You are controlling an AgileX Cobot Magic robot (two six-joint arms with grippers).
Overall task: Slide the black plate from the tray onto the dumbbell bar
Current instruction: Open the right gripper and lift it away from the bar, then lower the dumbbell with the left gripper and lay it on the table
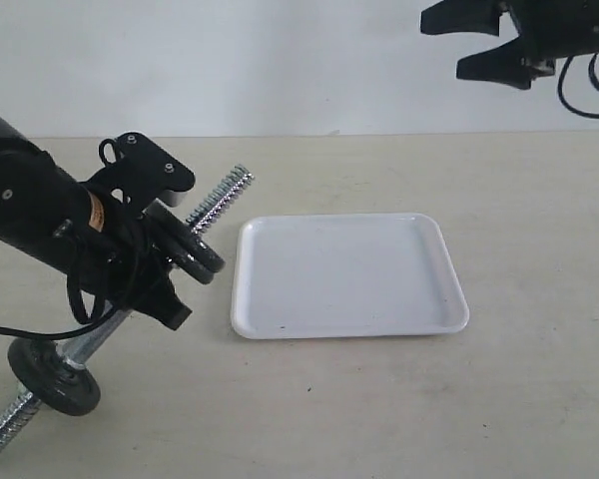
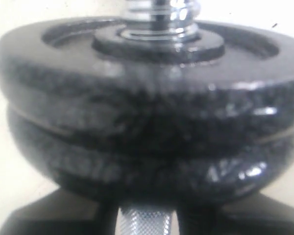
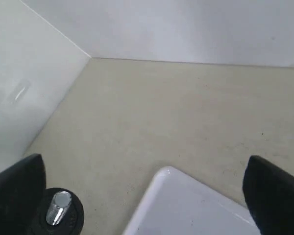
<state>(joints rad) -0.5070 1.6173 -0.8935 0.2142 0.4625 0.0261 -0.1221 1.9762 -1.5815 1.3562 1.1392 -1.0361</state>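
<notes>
The dumbbell bar slants from the near left up toward the tray, its threaded end free. My left gripper is shut on its knurled middle. Right in front of the fingers, two black plates sit stacked on the bar; the outer black plate faces the threaded end. A third disc sits at the bar's near end. The white tray holds no plate. My right gripper hangs open high at the back right, and its wrist view shows a tray corner.
The beige table meets a white wall at the back. The right wrist view shows a bar end with a black disc beside one finger.
</notes>
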